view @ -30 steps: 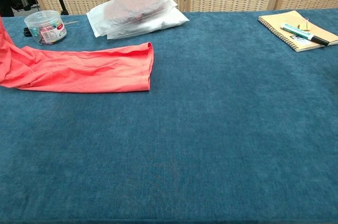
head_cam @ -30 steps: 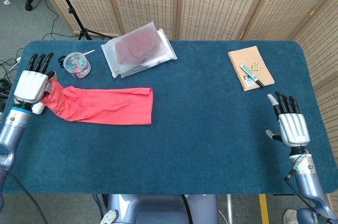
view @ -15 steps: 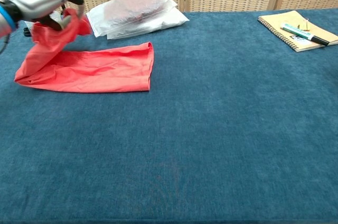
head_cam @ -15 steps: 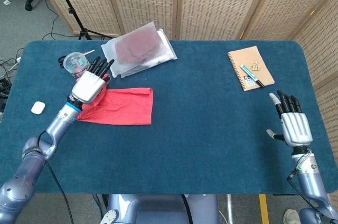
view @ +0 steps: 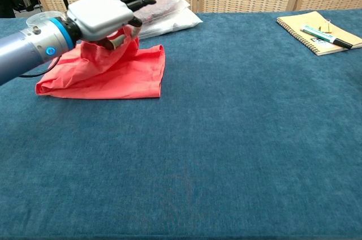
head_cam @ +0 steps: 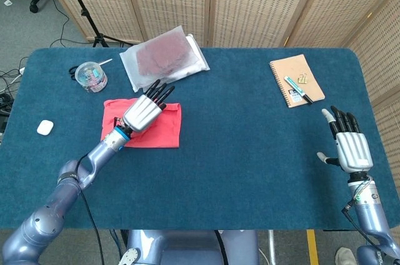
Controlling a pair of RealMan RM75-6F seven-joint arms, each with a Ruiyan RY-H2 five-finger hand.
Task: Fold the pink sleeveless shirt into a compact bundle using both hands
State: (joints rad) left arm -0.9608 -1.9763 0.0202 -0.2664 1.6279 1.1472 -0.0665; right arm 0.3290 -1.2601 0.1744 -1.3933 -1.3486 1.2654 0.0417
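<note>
The pink sleeveless shirt (head_cam: pixel 142 123) is seen lying on the left half of the blue table (head_cam: pixel 250 152), doubled over into a rough rectangle. The left hand (head_cam: pixel 145 110) is held above it, and an edge of the cloth is gripped and lifted — a detail given plainly only by the chest view, where the fabric (view: pixel 107 67) is seen bunched up under the palm of that hand (view: pixel 104 13). From the head view only the back of the hand is shown. The right hand (head_cam: pixel 350 146) is caught by the head view alone — empty, fingers spread, near the table's right edge. Behind the shirt a plastic bag (head_cam: pixel 164 57) and a small round tub (head_cam: pixel 91 76) are set; a notebook (head_cam: pixel 297 80) with a pen (head_cam: pixel 298 89) lies far right.
</note>
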